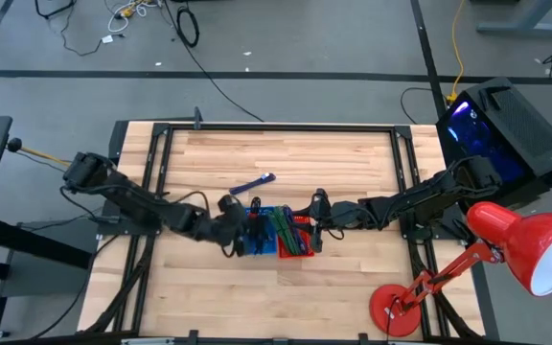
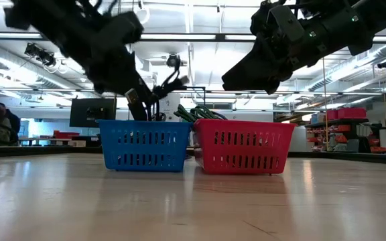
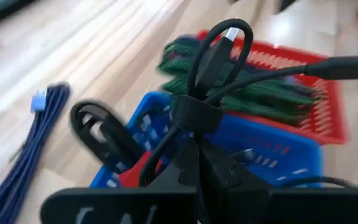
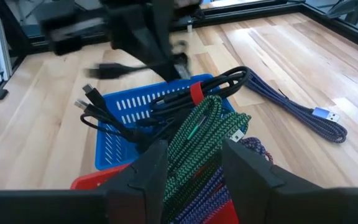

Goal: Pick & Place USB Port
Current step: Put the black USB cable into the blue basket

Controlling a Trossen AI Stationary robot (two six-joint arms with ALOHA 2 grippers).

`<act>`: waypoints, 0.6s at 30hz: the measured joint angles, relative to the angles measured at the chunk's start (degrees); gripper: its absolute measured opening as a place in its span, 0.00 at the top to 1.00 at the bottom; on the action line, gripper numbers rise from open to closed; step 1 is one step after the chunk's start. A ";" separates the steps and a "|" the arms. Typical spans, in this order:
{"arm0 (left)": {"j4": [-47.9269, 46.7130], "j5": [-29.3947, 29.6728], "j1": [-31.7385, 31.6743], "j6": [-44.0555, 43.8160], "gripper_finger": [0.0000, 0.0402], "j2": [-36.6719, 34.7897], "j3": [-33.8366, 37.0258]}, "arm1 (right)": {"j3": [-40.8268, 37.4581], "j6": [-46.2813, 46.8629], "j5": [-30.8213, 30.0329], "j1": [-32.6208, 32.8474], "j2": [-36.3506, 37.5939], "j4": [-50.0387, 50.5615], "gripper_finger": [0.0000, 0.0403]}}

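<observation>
Right now I have the left gripper (image 1: 241, 233) over the blue basket (image 2: 143, 145), just left of centre in the overhead frame, its jaws closed on a bundled black USB cable (image 3: 211, 68) held above the basket. Beside it, touching on the right, stands the red basket (image 2: 242, 146), stuffed with green braided cables (image 4: 199, 134). The right gripper (image 1: 316, 228) hangs over the red basket with its jaws open around nothing I can see. A blue-purple USB cable (image 1: 254, 183) lies loose on the bench (image 1: 353, 287), just above the baskets in the overhead frame. A red desk lamp (image 1: 506, 244) stands at lower right.
</observation>
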State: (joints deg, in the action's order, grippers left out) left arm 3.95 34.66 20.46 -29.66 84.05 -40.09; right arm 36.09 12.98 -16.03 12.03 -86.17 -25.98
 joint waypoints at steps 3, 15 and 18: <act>4.64 -2.30 -2.03 -2.95 1.00 0.06 2.49 | 0.01 -0.02 -0.01 0.00 0.00 0.20 0.61; 17.05 -5.18 1.64 -14.44 1.00 0.04 9.61 | 0.01 -1.47 -0.01 0.00 0.00 0.81 0.61; 16.98 -3.75 3.13 -16.40 1.00 0.07 9.65 | 0.00 -1.49 -0.01 0.01 0.00 0.79 0.61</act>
State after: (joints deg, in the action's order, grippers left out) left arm 20.93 30.91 23.60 -46.07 84.12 -30.44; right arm 36.09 11.49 -16.03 12.04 -86.17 -25.19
